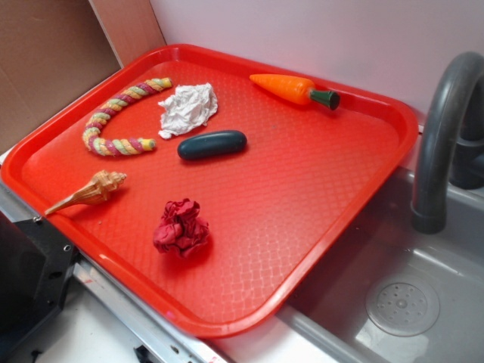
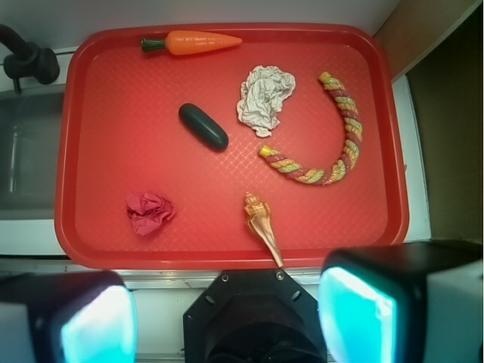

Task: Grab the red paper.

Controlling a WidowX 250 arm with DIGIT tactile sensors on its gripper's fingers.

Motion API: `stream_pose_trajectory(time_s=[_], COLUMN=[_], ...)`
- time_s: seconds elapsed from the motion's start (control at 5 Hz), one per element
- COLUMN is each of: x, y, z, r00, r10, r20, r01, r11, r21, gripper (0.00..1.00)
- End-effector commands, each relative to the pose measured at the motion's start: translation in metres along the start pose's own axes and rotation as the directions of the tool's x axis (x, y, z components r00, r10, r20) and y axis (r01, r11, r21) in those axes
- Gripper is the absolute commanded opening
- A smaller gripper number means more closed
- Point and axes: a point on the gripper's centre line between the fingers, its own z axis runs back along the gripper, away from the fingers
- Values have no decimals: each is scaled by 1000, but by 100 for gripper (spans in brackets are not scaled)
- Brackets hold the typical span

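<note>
With its pincer [image 2: 227, 318] spread wide, the arm should centre over the crumpled dark crimson paper ball [image 2: 149, 212], lower left of the wrist view, before descending.

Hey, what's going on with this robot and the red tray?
The gripper hangs open high above the red tray, holding nothing. Its target, the red paper, sits untouched near the tray's front edge. Also on the tray: a white paper wad, carrot, rope, seashell and a dark oval.

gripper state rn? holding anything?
Gripper: open, fingers spread wide, nothing between them. It sits above the near edge of the tray, well clear of the red paper.
</note>
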Motion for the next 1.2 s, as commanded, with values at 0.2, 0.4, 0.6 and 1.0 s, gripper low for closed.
stream_pose_trajectory(time_s=[0.2,0.4,0.6,1.0], x=[14,20,12,-9], y=[-34,-79,-109,-104], z=[-10,-31,-62,-133], r00=[967,868,709,363], r10=[-254,-489,-686,-864], r20=[10,-93,-165,-349], r01=[253,494,690,910], r11=[967,869,723,409], r21=[38,42,-37,-65], gripper=[100,100,100,100])
